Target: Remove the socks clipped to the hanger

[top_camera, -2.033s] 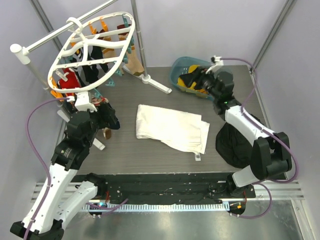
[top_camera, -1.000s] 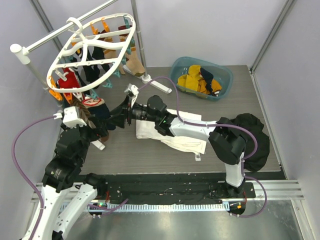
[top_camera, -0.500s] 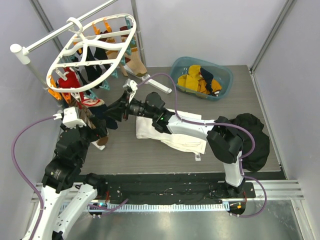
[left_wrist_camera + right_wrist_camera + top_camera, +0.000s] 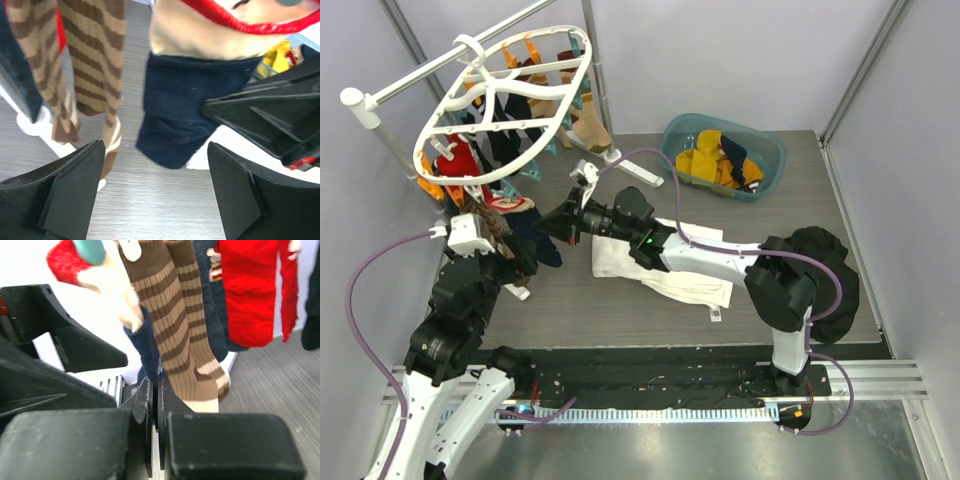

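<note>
Mixed-colour fabric socks hung clipped beneath the white plastic oval hanger. Right pincer was clamped on one navy-toed sock; left pincer stood apart. That shallow pinch might slip if the teal clip resisted.

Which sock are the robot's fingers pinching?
The dark blue sock with the cream top. The right fingers are shut on its side edge; the brown striped socks beside it hang free.

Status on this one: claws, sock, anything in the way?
Right claw shut on navy sock, clipped to hanger. Left claw open below it, holding nothing. Brown striped sock hangs beside the grip.
</note>
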`<action>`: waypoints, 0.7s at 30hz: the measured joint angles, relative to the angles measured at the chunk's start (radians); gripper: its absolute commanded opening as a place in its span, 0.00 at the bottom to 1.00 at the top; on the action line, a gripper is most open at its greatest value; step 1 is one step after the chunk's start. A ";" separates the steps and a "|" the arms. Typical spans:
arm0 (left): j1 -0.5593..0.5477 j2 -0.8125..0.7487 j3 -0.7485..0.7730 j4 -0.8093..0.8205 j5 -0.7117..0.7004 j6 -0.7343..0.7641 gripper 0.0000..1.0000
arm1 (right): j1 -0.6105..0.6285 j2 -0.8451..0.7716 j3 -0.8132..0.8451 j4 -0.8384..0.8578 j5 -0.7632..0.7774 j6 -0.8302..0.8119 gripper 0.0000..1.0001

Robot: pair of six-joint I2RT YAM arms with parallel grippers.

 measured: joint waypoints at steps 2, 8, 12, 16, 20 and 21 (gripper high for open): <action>0.000 0.000 -0.005 0.006 0.021 -0.001 0.87 | 0.000 -0.051 -0.048 -0.009 0.018 0.000 0.01; 0.000 0.001 -0.039 0.039 0.121 -0.024 0.88 | 0.000 -0.173 -0.099 -0.032 0.068 0.001 0.01; 0.000 0.007 -0.062 0.084 0.237 -0.036 0.89 | 0.000 -0.218 -0.108 -0.034 0.094 0.029 0.01; 0.000 0.019 -0.079 0.127 0.333 -0.056 0.91 | 0.002 -0.251 -0.146 -0.031 0.118 0.068 0.01; 0.000 0.026 -0.092 0.171 0.387 -0.071 0.92 | 0.015 -0.264 -0.174 -0.033 0.148 0.093 0.01; 0.000 0.028 -0.094 0.179 0.396 -0.076 0.92 | 0.020 -0.266 -0.177 -0.035 0.155 0.100 0.01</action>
